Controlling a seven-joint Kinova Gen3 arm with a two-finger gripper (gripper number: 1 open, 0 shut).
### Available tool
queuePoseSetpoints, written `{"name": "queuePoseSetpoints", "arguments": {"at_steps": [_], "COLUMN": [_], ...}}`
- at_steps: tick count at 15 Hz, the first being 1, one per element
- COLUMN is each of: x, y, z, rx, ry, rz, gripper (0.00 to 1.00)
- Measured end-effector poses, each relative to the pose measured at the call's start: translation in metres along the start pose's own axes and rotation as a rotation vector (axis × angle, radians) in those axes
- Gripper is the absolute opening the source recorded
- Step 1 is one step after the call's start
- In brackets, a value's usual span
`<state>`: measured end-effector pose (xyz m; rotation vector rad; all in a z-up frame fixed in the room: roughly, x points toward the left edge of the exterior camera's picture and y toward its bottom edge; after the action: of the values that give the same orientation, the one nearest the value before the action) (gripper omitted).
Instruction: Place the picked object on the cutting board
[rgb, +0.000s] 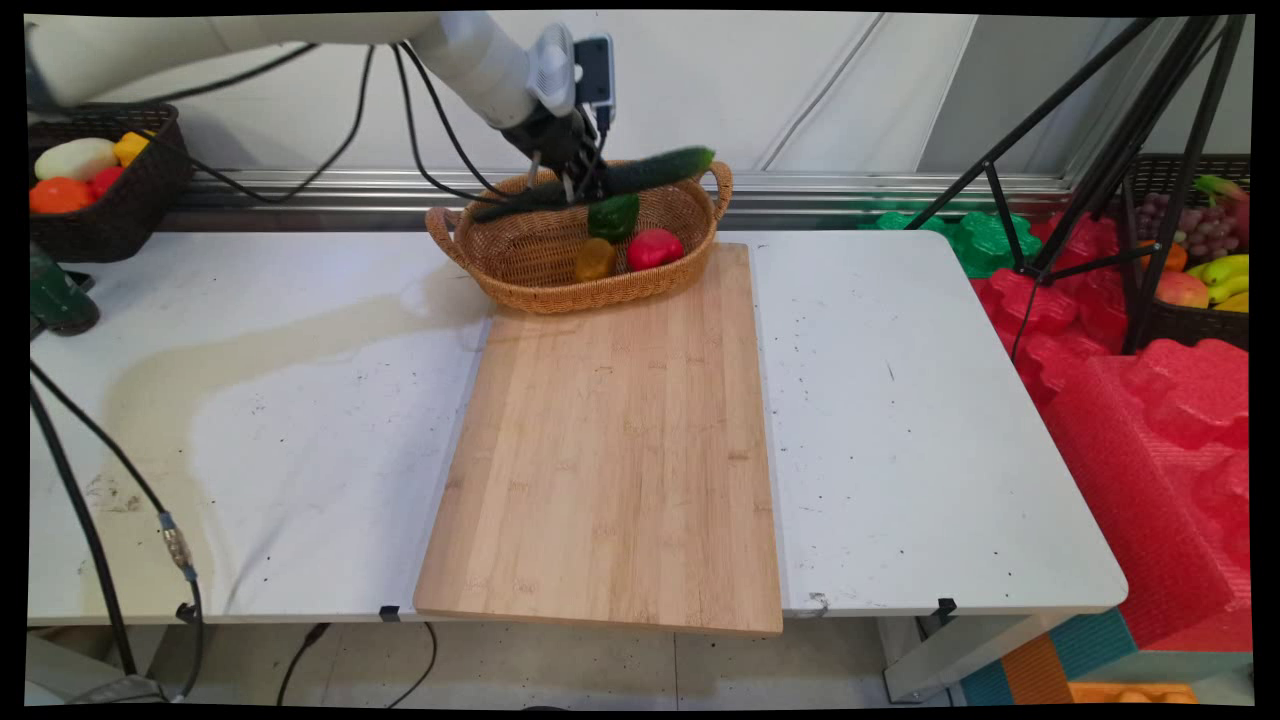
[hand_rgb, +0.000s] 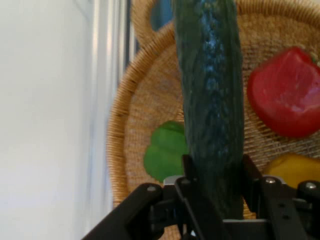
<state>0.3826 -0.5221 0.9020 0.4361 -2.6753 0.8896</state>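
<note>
**Cucumber held over the wicker basket**

The gripper has its fingers closed on a cucumber, one finger on each side of it, near the middle of its length. The cucumber is long, dark green and bumpy-skinned with a slight sheen. In the main view it lies nearly level, tilted up toward the right, and spans the basket from its left side to the right handle, held above the rim and not resting among the things inside. In the hand view the cucumber runs straight away from the fingers toward the top edge.

Below it in the basket lie a green pepper, a red pepper and a yellow pepper, close together on the right half of the basket floor. The green pepper sits just beneath the cucumber.

The basket is oval, woven, with a handle at each end, and stands at the far edge of the counter, with its near side resting on the far end of a wooden cutting board. The board reaches to the counter's near edge.

At the far left a dark basket holds assorted fruit, well apart from the gripper. Black cables hang from the arm to the left of the wicker basket.
</note>
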Motion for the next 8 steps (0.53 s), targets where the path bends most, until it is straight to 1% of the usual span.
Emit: {"name": "queuePoseSetpoints", "arguments": {"at_steps": [2,4,6,8], "x": [0.006,0.013,0.019,0.023], "y": [0.004,0.012,0.024,0.040], "z": [-0.029,-0.061,-0.087,-0.110], "rx": [0.037,0.060,0.062,0.042], "ry": [0.023,0.054,0.079,0.094], "rz": [0.016,0.027,0.028,0.021], "gripper": [0.00,0.00,0.00,0.00]}}
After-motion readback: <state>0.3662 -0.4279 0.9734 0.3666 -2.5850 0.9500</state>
